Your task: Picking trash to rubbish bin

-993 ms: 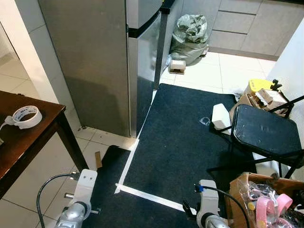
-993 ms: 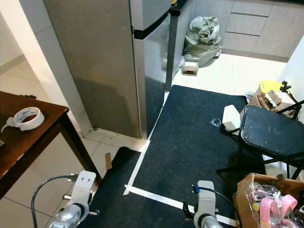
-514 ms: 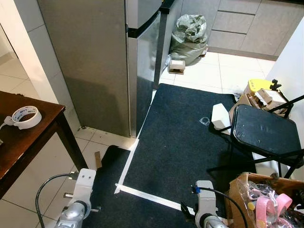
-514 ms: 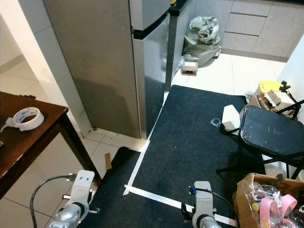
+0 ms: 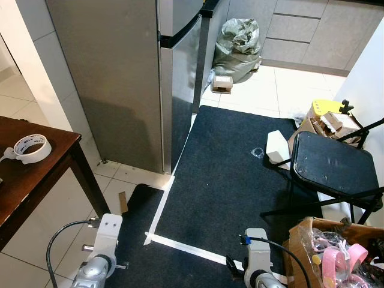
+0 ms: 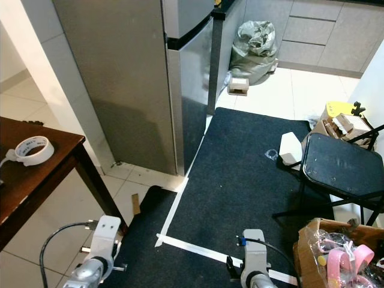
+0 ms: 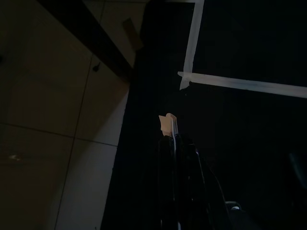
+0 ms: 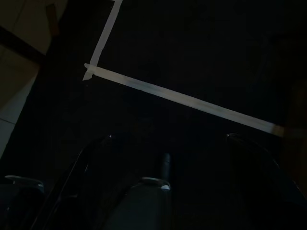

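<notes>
Both arms hang low over the dark mat. The left gripper is pinched tight on a small pale scrap; the right gripper spreads wide and holds nothing. At the right, a cardboard box holds pink plastic. Past the black chair, another box carries yellow packaging. Farthest, a stuffed grey rubbish bag slumps by the fridge, a little carton before it.

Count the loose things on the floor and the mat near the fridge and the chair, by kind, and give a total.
Stuffed grey-green bag: 1
Small cardboard box beside the bag: 1
White carton on the black mat: 1
Clear plastic scrap on the mat: 1
Brown card strip on the tiles: 1
Total: 5
</notes>
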Robot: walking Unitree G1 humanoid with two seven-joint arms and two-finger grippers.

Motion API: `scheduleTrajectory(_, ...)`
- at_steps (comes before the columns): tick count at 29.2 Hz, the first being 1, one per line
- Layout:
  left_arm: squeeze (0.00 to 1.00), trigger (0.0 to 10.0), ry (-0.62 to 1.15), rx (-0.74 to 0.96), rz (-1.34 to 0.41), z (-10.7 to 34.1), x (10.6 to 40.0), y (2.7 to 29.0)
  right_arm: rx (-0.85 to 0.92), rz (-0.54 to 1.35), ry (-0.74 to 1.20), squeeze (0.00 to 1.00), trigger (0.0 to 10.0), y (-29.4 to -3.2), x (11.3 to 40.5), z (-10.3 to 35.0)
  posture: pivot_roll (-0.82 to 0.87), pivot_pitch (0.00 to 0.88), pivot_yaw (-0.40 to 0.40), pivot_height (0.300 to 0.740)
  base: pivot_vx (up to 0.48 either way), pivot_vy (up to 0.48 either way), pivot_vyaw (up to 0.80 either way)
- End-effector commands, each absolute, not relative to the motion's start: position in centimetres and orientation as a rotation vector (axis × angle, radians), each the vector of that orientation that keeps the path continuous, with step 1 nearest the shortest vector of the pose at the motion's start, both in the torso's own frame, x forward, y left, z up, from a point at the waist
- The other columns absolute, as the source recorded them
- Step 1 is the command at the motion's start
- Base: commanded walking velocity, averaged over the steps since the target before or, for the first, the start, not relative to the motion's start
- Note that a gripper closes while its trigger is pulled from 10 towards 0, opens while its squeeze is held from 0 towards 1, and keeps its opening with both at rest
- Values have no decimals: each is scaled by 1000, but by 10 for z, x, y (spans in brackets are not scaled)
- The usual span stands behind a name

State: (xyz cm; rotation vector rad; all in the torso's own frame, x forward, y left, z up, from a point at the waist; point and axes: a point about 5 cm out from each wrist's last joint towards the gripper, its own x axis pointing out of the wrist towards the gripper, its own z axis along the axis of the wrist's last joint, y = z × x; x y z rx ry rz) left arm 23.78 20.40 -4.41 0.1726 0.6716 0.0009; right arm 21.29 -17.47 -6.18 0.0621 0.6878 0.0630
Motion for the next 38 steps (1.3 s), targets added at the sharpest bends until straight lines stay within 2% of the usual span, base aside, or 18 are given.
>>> scheduleTrajectory(1,0,10000,674,160,-6,-46,236,200,58,79,679,0,10000,-173,213,-61,26,67,-22,740,0,0,800)
scheduleTrajectory(38,0,10000,679,178,-51,-45,239,193,54,83,671,0,10000,-173,224,-56,48,130,-11,740,0,0,800)
